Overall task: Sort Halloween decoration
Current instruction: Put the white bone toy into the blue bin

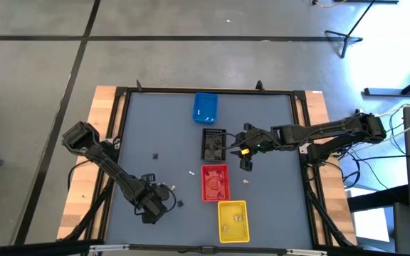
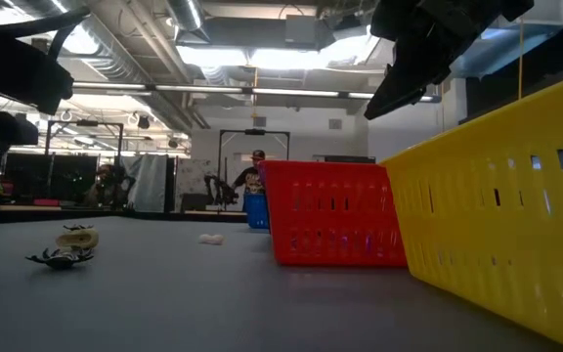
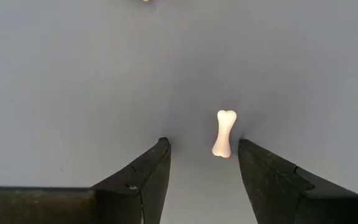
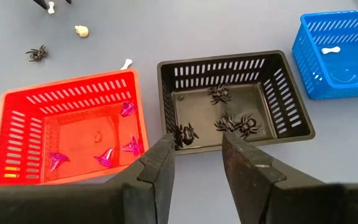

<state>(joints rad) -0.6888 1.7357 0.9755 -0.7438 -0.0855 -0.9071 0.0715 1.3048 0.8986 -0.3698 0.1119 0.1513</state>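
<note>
In the left wrist view my left gripper [image 3: 204, 146] is open, pointing down at the table near its left front. A small white bone [image 3: 224, 132] lies flat on the grey table between its fingertips, closer to one finger, untouched. My right gripper [image 4: 197, 140] is open above the near rim of the black tray [image 4: 229, 59]. Several black spiders lie in that tray; one spider [image 4: 185, 134] sits on the tray floor by the near wall, right beside one fingertip. In the high view the left gripper [image 1: 159, 199] is left of the red tray, and the right gripper [image 1: 246, 153] is right of the black tray.
The blue tray [image 4: 334, 28] holds a white bone; the red tray [image 4: 67, 99] holds several purple hats. The yellow tray [image 1: 233, 220] stands nearest the front edge. A loose spider [image 4: 37, 53], a cream skull [image 4: 81, 30] and a bone [image 4: 126, 63] lie on the table left of the trays.
</note>
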